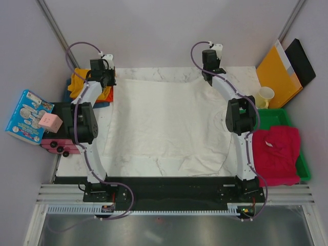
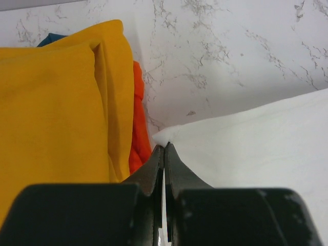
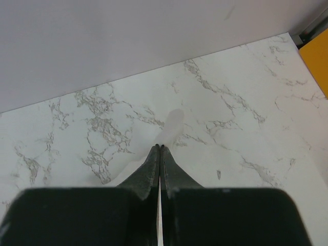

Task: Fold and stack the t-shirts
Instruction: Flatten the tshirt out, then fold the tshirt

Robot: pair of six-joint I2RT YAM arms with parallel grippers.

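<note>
**White tee spread out, both pincers parked at its far corners**

The marble table [image 1: 241, 77] was mostly covered by the white t-shirt [image 1: 164, 118], its far edge held up off the table, with some wrinkles at the near right. The crimson-pink shirt [image 1: 277, 154] sat bunched over the green tray [image 1: 277, 117] beside the table's right edge. At the far left corner was a pile with the mustard yellow shirt [image 2: 51, 113] on top, and the orange shirt [image 2: 139, 128] and a bit of the blue shirt [image 2: 51, 38] peeking out.

The left gripper [image 2: 164, 145] was pinched tight on the white tee's far left corner. The right gripper [image 3: 160, 147] was squeezed closed at the far right corner. A thin white sliver showed between its jaws, but I couldn't tell if that was cloth.

My guess is the fabric's light, floppy and a bit slidey on marble. So grab corners or the hem at 2 points at once and lift evenly, or it'll sag in the middle
</note>
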